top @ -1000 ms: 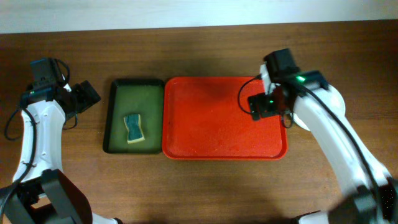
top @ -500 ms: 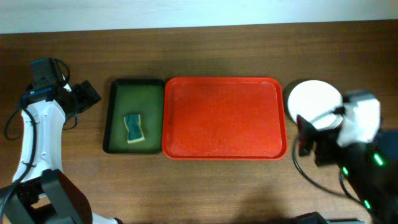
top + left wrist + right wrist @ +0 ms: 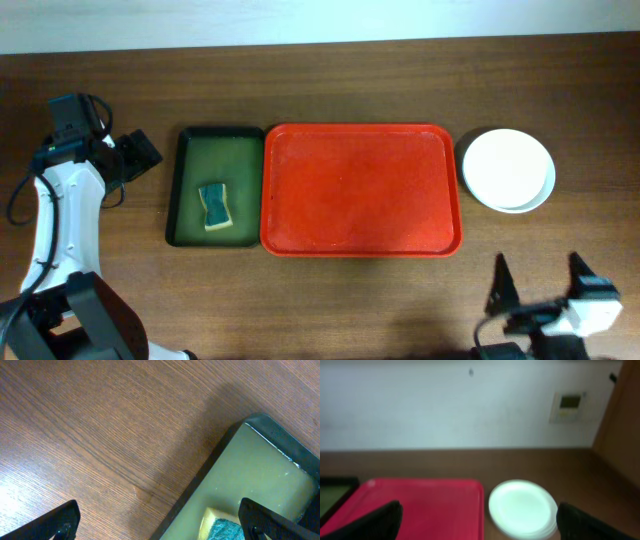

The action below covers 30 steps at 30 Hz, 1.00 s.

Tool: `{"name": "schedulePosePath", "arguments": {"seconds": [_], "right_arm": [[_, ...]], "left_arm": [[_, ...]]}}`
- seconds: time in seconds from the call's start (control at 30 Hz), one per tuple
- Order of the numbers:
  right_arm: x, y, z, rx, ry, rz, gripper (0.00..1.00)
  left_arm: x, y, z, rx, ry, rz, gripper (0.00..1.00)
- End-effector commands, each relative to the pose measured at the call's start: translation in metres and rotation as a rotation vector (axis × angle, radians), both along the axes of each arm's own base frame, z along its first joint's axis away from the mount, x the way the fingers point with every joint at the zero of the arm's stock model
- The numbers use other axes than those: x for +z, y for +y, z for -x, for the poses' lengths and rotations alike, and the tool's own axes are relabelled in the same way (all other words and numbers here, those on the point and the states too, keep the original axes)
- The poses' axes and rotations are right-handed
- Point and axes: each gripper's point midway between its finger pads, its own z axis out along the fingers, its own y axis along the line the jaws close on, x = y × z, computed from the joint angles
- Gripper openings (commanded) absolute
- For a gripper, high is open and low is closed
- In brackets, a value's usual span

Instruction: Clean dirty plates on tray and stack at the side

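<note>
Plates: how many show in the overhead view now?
2 discernible, stacked right of the red tray: a white plate on top and the rim of a lower plate beneath it. More may be hidden underneath.

table point(image 3: 330, 90): glossy grained wood | red tray point(image 3: 360, 190): smooth plastic, faint sheen | plates point(image 3: 505, 168): smooth, glossy | sponge point(image 3: 214, 206): porous foam

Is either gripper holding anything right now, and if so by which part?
Nothing is held: the left gripper and the right gripper both stand open and empty.

We can make out two plates point(image 3: 507, 168): they may hide more. In the left wrist view, the lower edge cuts off the sponge point(image 3: 220, 527).
</note>
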Motion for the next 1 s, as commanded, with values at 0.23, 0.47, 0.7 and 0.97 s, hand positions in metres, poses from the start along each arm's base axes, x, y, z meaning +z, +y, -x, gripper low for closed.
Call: {"name": "schedulePosePath", "arguments": {"seconds": [0.23,0.47,0.7,0.97], "right_arm": [[-0.078,0.015,-0.083,0.087,-0.156,-0.013,0.98],[-0.112,0.014,-0.092,0.080,-0.131,-0.014,0.99],[-0.141,0.014,-0.092,0.083,-0.012,-0.020,0.99],[-0.140,0.014,-0.092,0.082,-0.015,-0.021,0.99]], "left_arm": [[0.011,0.002,-0.001,0.007,-0.029,-0.004,0.99],[0.011,0.002,-0.001,0.007,-0.029,-0.004,0.99],[0.011,0.002,-0.001,0.007,-0.029,-0.004,0.99],[0.011,0.002,-0.001,0.007,-0.029,-0.004,0.99]]}}
